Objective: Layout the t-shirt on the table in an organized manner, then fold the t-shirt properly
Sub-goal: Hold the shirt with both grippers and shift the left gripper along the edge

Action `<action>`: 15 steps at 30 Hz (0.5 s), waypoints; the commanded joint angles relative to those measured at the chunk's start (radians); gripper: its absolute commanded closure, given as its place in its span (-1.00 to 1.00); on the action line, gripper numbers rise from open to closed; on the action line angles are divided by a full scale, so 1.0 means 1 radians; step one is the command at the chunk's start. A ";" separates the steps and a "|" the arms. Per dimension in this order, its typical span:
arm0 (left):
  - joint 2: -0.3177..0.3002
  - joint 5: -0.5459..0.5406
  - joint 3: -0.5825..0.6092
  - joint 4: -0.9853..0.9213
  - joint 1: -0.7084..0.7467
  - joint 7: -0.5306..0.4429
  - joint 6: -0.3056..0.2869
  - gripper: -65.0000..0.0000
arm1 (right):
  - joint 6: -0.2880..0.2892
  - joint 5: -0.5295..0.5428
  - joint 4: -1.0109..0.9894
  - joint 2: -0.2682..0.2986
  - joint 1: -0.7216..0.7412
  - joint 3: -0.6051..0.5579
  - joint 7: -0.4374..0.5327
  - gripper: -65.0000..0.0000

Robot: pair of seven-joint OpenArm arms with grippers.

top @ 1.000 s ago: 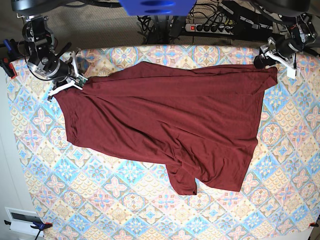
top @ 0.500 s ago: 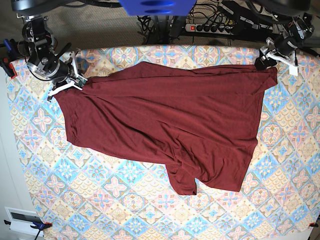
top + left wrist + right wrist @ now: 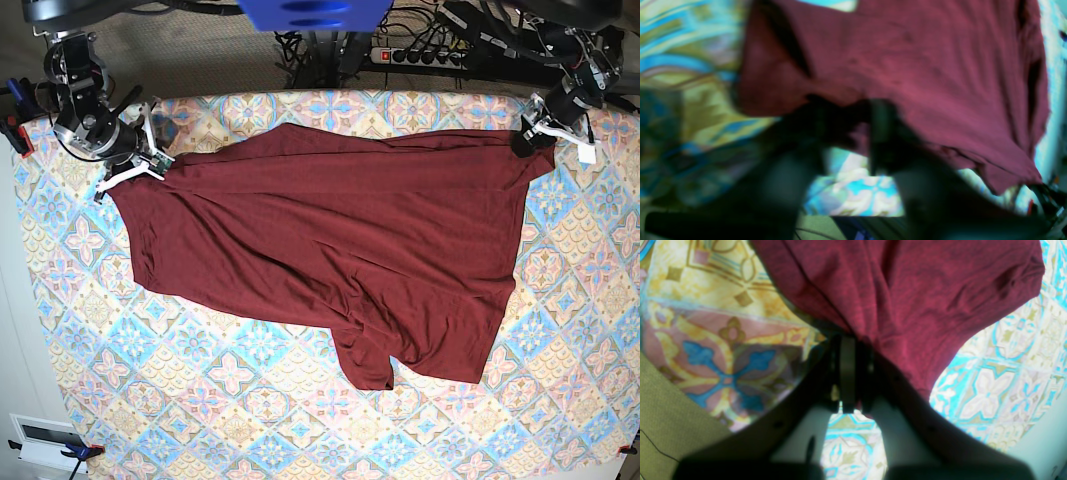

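Note:
The maroon t-shirt (image 3: 330, 250) lies spread across the table (image 3: 250, 420), with one sleeve bunched near the front middle. My right gripper (image 3: 152, 163) sits at the shirt's far left corner. In the right wrist view its fingers (image 3: 848, 343) are shut on a gathered fold of the t-shirt (image 3: 907, 290). My left gripper (image 3: 527, 138) is at the shirt's far right corner. The left wrist view is blurred: the left gripper (image 3: 850, 115) has its dark fingers a little apart, and the edge of the t-shirt (image 3: 923, 66) lies between them.
A power strip (image 3: 420, 55) and cables lie on the floor behind the table. A red clamp (image 3: 20, 135) holds the table's left edge and a white box (image 3: 45, 440) sits at the lower left. The table's far edge runs just behind both grippers.
My left gripper has shifted slightly onto the shirt's far right corner and its fingers have drawn closer together. The right gripper and the shirt have stayed put.

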 commanded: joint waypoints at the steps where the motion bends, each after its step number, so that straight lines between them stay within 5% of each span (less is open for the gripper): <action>1: 0.001 0.034 0.004 -0.004 0.008 0.065 0.005 0.89 | -0.006 0.000 0.019 0.018 0.004 0.009 0.012 1.00; 2: -0.002 0.035 0.006 -0.004 0.008 0.067 0.005 1.00 | -0.006 0.000 0.019 0.017 0.004 0.009 0.012 1.00; 15: -0.097 -0.060 0.001 0.151 0.068 0.067 0.005 1.00 | -0.006 0.000 0.056 0.017 0.000 0.009 0.010 1.00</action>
